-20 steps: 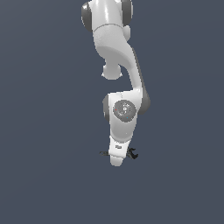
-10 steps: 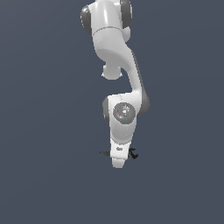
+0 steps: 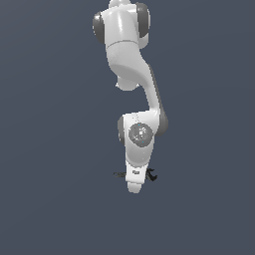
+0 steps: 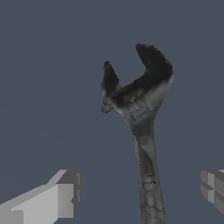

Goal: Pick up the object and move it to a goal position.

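Observation:
The object is a thin dark mottled wrench (image 4: 142,131) with a forked jaw end. In the wrist view it fills the middle, its handle running between my two fingers (image 4: 52,199), which stand wide apart on either side without touching it. My gripper (image 4: 135,197) is open. In the exterior view the white arm hangs straight down and its hand covers most of the wrench (image 3: 150,175); only dark tips show on each side of the gripper (image 3: 134,185).
A plain dark grey-blue surface (image 3: 55,199) lies all around. No other objects show in either view.
The arm has sunk very slightly toward the wrench. The wrench has not moved.

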`<state>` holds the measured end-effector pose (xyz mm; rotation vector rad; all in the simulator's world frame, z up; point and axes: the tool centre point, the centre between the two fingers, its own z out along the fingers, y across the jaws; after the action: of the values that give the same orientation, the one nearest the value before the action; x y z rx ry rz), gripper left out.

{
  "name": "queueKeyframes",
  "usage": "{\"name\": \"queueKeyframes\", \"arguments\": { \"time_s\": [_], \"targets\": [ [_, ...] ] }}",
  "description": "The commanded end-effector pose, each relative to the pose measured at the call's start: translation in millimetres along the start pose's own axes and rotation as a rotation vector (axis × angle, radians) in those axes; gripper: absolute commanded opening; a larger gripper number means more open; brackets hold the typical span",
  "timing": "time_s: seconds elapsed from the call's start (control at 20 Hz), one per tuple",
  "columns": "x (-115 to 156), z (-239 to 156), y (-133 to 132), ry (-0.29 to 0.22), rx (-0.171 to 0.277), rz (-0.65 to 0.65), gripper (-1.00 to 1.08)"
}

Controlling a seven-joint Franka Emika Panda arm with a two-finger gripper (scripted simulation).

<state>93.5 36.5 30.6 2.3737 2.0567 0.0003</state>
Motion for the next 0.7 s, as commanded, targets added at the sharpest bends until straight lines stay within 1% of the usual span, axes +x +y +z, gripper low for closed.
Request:
{"name": "queueKeyframes", "arguments": {
  "time_s": [0.0,0.15,0.35,0.4,0.65],
  "targets": [
    [-0.1,13.4,-0.8,0.0,0.001,-0.001,1.0],
    [-0.2,22.1,-0.6,0.0,0.001,-0.002,1.0],
    [0.1,23.0,0.6,0.0,0.001,-0.002,1.0],
    [0.1,23.0,0.6,0.0,0.001,-0.002,-1.0],
    [0.1,23.0,0.6,0.0,0.001,-0.002,-1.0]
  ]
}}
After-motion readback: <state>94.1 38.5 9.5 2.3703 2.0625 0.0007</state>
